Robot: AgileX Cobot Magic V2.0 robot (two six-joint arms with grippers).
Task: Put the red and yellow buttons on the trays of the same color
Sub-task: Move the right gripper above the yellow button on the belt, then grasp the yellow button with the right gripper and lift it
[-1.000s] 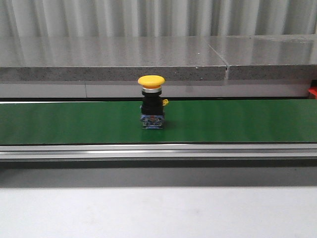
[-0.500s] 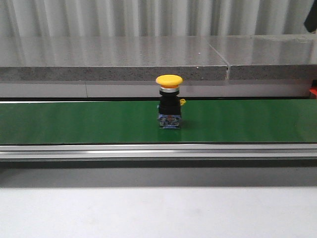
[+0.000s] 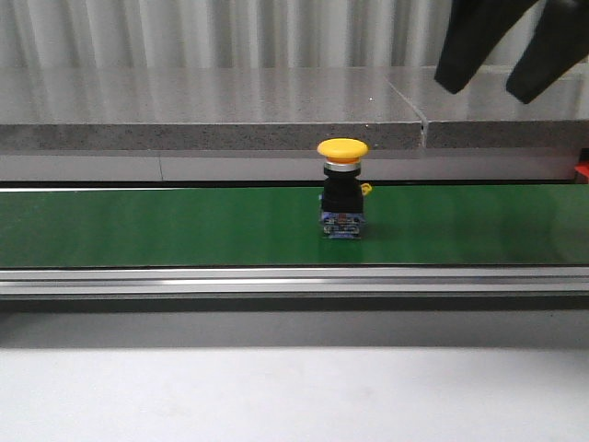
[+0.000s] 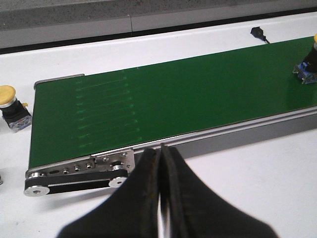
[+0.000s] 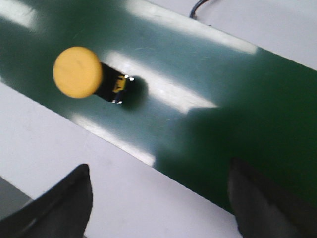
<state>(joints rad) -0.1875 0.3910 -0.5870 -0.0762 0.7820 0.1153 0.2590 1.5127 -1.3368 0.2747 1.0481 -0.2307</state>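
Yellow button: I saw the yellow button standing upright on the green belt, cap up, black body below, a little right of centre in the front view.
Long axis: vertical, cap over base, so I judged a grasp from above would have to straddle the cap or the body under it.
Right gripper: the right gripper hung high above the belt with its two dark fingers spread wide and nothing between them.
Key relation: the button lay below that claw and toward the robot's left of it; in the right wrist view the cap sat off to one side of the gap between the fingers, not centred in it.
Nearer arm: I judged the right arm the nearer one, since the left wrist view showed the same button far off at the belt's other end.
Left gripper: the left gripper was pressed closed on nothing, hanging near the belt's end roller.
Second button: another yellow button stood on the white table just beside that belt end.
Trays: none showed in any view.
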